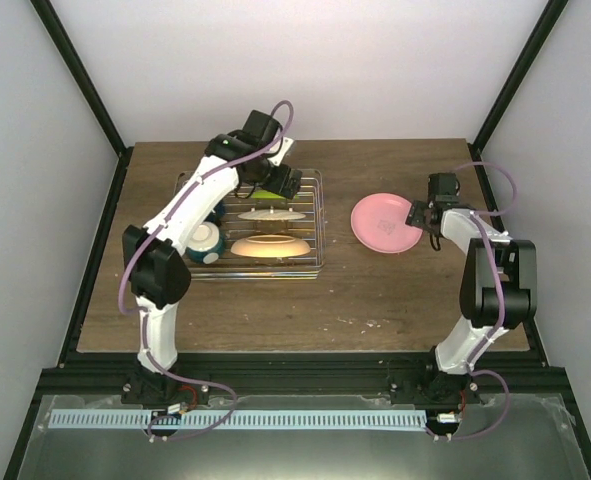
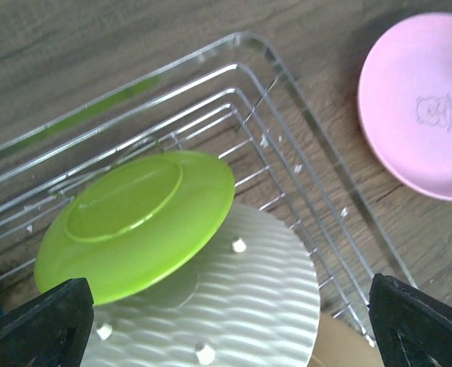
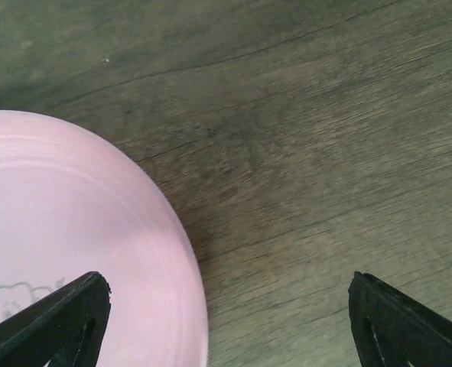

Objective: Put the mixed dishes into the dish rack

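The silver wire dish rack (image 1: 315, 222) sits left of centre. In it, a lime-green plate (image 2: 134, 222) stands on edge behind a cream ribbed plate (image 2: 248, 306). A tan dish (image 1: 270, 246) and a teal-blue bowl (image 1: 205, 240) sit nearer in the rack. A dark blue mug (image 1: 216, 211) shows partly behind the left arm. My left gripper (image 2: 233, 329) hovers open above the two plates, holding nothing. The salmon-pink plate (image 3: 65, 229) lies flat on the table right of the rack. My right gripper (image 3: 229, 321) is open astride its right rim, one finger over the plate, the other over bare wood.
The wooden table (image 1: 375, 300) is bounded by black frame posts and pale walls. The pink plate (image 1: 385, 223) lies a short gap from the rack's right rim. Both arm bases stand at the near edge.
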Robot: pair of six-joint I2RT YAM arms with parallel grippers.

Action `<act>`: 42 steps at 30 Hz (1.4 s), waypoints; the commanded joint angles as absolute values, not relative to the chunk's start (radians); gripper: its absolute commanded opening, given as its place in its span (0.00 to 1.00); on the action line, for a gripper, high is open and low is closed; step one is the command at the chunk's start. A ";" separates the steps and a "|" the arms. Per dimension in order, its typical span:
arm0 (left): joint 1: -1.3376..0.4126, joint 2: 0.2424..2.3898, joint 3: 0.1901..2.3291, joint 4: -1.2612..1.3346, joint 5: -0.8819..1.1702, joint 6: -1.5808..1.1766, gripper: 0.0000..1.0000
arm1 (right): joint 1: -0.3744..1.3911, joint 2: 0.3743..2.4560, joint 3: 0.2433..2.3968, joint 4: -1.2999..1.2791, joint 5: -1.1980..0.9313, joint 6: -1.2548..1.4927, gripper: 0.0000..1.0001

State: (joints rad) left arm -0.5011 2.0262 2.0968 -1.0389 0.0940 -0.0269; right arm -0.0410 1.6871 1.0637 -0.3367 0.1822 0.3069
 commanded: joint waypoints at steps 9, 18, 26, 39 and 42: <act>-0.495 1.755 1.825 -0.910 0.092 0.000 1.00 | -0.052 1.803 1.066 -0.254 0.052 0.295 0.60; -0.495 1.575 1.668 -1.009 0.092 -0.063 1.00 | -0.052 1.845 1.055 -0.243 0.006 0.296 0.14; -0.509 1.402 1.515 -1.177 0.177 -0.157 1.00 | -0.051 1.850 1.064 -0.239 0.020 0.280 0.01; -0.558 1.268 1.299 -1.339 0.192 -0.231 1.00 | -0.037 1.849 1.079 -0.247 0.046 0.264 0.01; -0.558 1.337 1.309 -1.322 0.096 -0.242 1.00 | -0.022 1.828 1.074 -0.245 0.061 0.260 0.01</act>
State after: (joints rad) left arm -0.5556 1.2694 1.3071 -1.3235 0.1818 -0.2146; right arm -0.0399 1.8317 1.0672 -0.1890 -0.0250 0.3042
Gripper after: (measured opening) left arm 0.998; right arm 0.065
